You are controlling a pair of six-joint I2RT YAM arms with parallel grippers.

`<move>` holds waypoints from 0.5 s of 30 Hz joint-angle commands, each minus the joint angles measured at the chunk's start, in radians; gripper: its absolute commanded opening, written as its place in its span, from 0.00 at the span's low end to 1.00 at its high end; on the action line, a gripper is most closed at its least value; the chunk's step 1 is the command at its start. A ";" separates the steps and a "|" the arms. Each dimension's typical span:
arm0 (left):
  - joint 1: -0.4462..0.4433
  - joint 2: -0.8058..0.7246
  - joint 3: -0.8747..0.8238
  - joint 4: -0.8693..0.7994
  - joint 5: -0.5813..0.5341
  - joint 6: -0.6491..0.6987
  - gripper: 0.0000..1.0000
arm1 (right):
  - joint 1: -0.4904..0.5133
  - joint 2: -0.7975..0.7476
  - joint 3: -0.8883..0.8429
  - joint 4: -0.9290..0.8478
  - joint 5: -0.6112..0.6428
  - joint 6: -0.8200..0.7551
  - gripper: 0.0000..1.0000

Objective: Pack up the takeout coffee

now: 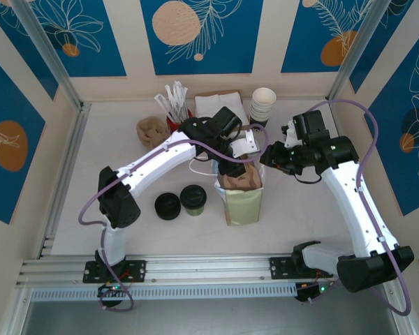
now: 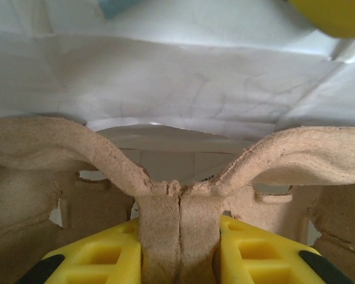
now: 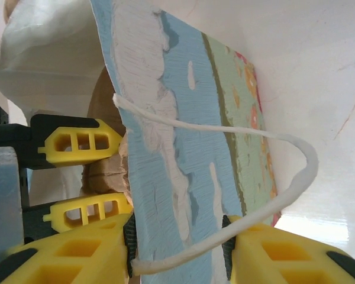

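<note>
Bag mouth spread: right hand (image 3: pixel 180 254) is closing towards a wall of the paper bag (image 3: pixel 183 118), presumably so left hand (image 2: pixel 178 254), clamped on the centre ridge of the pulp cup carrier (image 2: pixel 177 207), can seat it inside. Meanwhile the takeout coffee (image 1: pixel 193 199) stands on the worktop (image 1: pixel 105 139), just left of the bag.

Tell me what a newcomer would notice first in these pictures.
Both arms meet over the paper bag standing mid-table. The left claw pinches a brown pulp cup carrier by its centre tab at the bag's mouth, while the right claw is still open at the bag's printed wall beside its white rope handle. Just left of the bag, the takeout coffee stands beside a low pile of black lids.
</note>
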 commanded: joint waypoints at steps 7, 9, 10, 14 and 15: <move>-0.029 0.046 0.025 -0.045 -0.036 0.012 0.29 | 0.053 0.009 0.017 0.002 0.025 -0.015 0.42; -0.031 0.050 0.026 -0.047 -0.042 0.010 0.29 | 0.062 0.011 0.016 0.006 0.026 -0.012 0.42; -0.031 0.053 0.027 -0.047 -0.043 0.009 0.29 | 0.067 0.011 0.014 0.011 0.023 -0.011 0.42; -0.032 0.062 0.027 -0.047 -0.051 0.004 0.29 | 0.076 0.011 -0.004 0.035 0.005 -0.003 0.42; -0.033 0.063 0.027 -0.046 -0.050 0.002 0.29 | 0.077 0.011 -0.008 0.039 0.001 0.001 0.42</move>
